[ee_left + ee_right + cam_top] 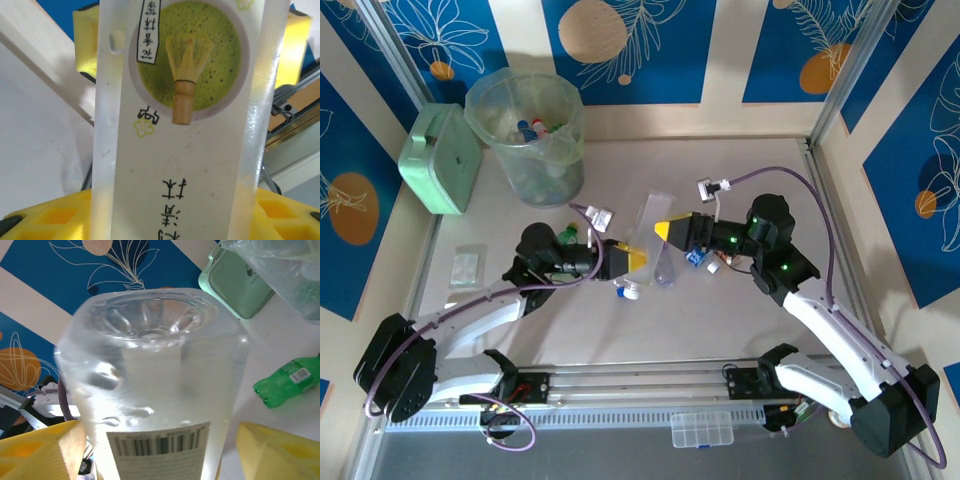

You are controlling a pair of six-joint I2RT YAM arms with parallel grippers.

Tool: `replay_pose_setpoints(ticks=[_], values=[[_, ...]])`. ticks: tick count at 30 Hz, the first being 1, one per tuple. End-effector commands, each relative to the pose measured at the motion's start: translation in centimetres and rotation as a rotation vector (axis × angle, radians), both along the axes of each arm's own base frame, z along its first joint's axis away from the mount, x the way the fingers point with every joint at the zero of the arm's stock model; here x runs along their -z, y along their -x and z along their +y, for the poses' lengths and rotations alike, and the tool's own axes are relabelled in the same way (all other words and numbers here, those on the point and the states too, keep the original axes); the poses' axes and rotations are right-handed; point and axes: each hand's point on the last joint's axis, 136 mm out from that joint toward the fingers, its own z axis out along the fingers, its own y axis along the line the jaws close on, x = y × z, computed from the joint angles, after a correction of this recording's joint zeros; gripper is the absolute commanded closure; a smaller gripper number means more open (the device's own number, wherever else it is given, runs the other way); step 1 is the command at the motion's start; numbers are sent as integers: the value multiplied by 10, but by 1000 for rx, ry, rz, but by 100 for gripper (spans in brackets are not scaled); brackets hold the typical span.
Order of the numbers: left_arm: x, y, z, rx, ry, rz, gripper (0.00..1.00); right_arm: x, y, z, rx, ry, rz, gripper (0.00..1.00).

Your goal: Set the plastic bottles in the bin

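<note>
Near the middle of the surface, a clear matcha-labelled bottle [656,215] lies between both arms. The left gripper [638,259] is clamped on it, its yellow fingers [50,220] pressed against both sides. The right gripper [666,231] straddles the base end, and a gap beside one of its fingers [270,450] shows it is not clamped. The right wrist view shows the barcode and a green bottle [290,382] lying on the surface. The top view shows the bin [525,130] at the far left corner.

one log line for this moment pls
left gripper: shut on clear bottle | right gripper: around same bottle, grip unclear | green bottle: loose on table | bin: bottles inside
</note>
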Motion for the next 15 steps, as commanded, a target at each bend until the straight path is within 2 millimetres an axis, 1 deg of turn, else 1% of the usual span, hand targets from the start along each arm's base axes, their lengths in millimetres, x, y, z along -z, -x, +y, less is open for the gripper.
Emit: replay_pose_setpoints(ticks=[1, 4, 7, 8, 10, 12, 13, 15], values=[[-16, 9, -2, 56, 48, -49, 57, -23, 7, 4, -38, -46, -50, 31], [-17, 11, -5, 82, 52, -45, 56, -24, 7, 4, -36, -50, -52, 43], [-18, 11, -7, 92, 53, -46, 49, -25, 8, 3, -28, -54, -47, 47], [-18, 11, -7, 91, 51, -48, 46, -25, 9, 2, -28, -55, -45, 48], [-18, 11, -7, 86, 35, -65, 36, -24, 10, 2, -32, -53, -33, 49], [-16, 10, -7, 68, 4, -92, 30, -23, 12, 1, -32, -46, -17, 49], [-15, 9, -6, 51, -21, -112, 27, -21, 12, 0, -35, -41, -7, 49], [-17, 9, -4, 34, -59, -164, 25, -18, 13, 0, -41, -38, 14, 50]])
